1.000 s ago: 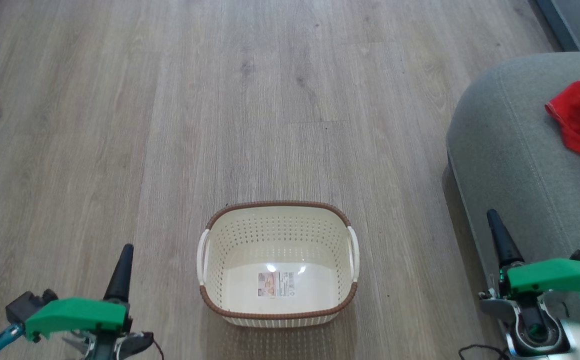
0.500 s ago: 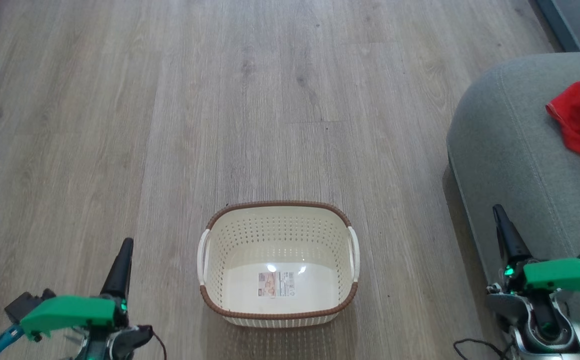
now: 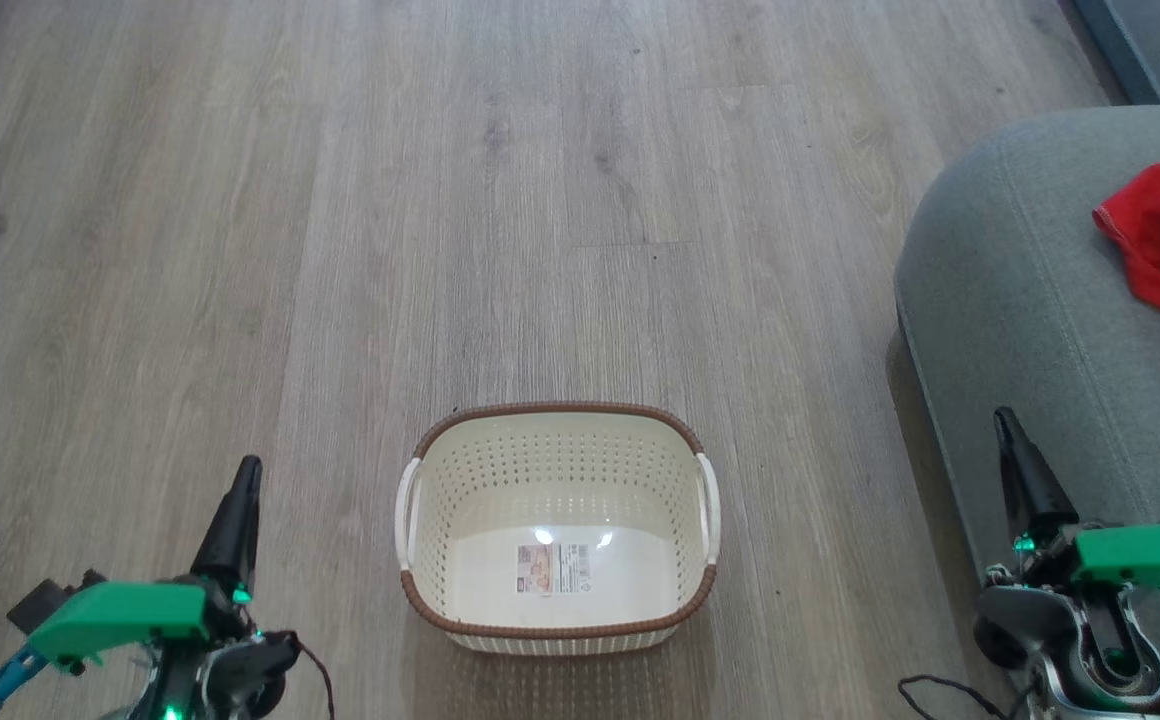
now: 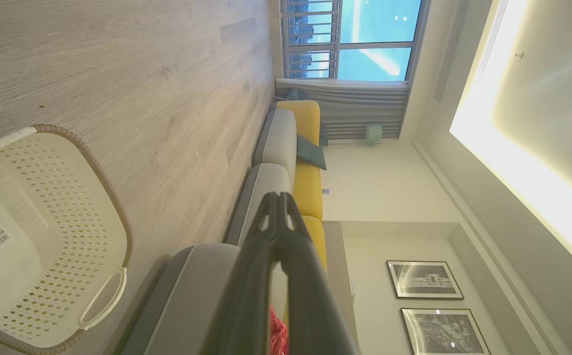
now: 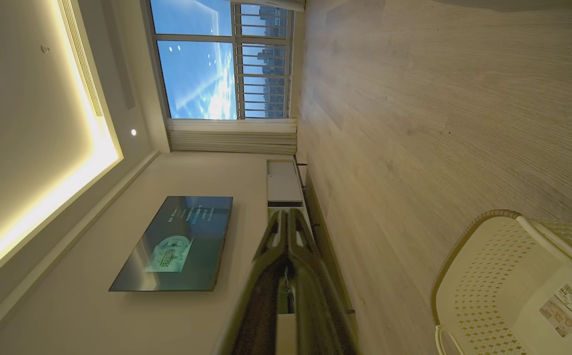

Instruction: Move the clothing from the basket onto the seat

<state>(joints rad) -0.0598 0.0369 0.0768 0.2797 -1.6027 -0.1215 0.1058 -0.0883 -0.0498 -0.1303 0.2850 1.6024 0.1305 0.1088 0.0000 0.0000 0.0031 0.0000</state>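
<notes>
I see both claws pressed together, holding nothing: left gripper (image 3: 247, 468) and right gripper (image 3: 1002, 417) flank the basket (image 3: 557, 409) – clothing (image 3: 1152, 238) lies on the seat (image 3: 1015, 300), far right

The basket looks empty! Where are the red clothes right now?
In the head view the red clothes lie at the far right, on the grey seat, apart from the basket.

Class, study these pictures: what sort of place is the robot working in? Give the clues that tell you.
Most likely a home living room: a long grey and yellow sofa, a wall-mounted television, and framed pictures on the wall.
</notes>
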